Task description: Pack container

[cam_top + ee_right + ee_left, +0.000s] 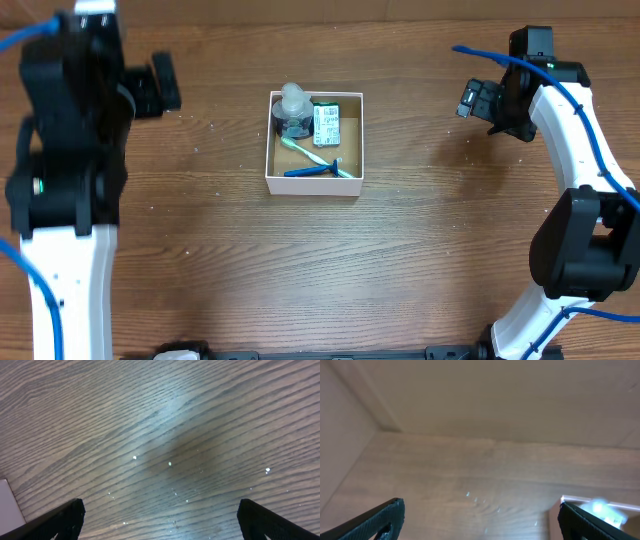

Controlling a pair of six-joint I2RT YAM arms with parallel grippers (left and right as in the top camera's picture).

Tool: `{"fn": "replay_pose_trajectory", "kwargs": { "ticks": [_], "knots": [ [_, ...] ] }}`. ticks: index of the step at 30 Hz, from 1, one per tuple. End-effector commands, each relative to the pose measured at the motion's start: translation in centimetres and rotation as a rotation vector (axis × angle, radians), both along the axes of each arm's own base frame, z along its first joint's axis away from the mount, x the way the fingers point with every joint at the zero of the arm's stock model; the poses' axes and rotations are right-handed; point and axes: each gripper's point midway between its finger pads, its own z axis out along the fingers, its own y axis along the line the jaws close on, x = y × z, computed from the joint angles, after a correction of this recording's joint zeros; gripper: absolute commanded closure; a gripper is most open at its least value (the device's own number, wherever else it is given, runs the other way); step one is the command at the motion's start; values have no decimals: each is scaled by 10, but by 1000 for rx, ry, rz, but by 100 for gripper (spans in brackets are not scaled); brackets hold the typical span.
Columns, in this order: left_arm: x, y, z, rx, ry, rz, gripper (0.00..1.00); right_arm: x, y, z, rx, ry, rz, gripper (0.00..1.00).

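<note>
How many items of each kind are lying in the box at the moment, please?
In the box:
bottle: 1
packet: 1
toothbrush: 1
razor: 1
Total: 4

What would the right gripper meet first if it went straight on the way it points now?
Probably the bare table: the wrist view shows only wood between the open fingers of the right gripper. The container lies off to one side, out of that line. Depth is unclear.
</note>
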Motion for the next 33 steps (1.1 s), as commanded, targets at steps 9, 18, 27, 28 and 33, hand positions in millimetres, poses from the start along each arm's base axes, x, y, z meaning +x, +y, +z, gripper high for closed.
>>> {"fn": "replay_pose_trajectory", "kwargs": {
  "ticks": [9, 18, 27, 28, 33],
  "knots": [
    [-86, -12, -68, -30, -218, -75, 0, 5, 0, 18, -11, -50, 5, 0],
    [-132, -21, -126, -25, -330, -106, 0, 5, 0, 18, -11, -50, 5, 0],
    [-137, -35, -150, -31, -447, -184, 0, 5, 0, 18, -11, -50, 5, 0],
    [-137, -36, -151, -34, -463, -186, 0, 5, 0, 18, -11, -50, 5, 0],
    [-136, -35, -160, -46, -511, -183, 0, 5, 0, 18, -11, -50, 5, 0]
  ]
}}
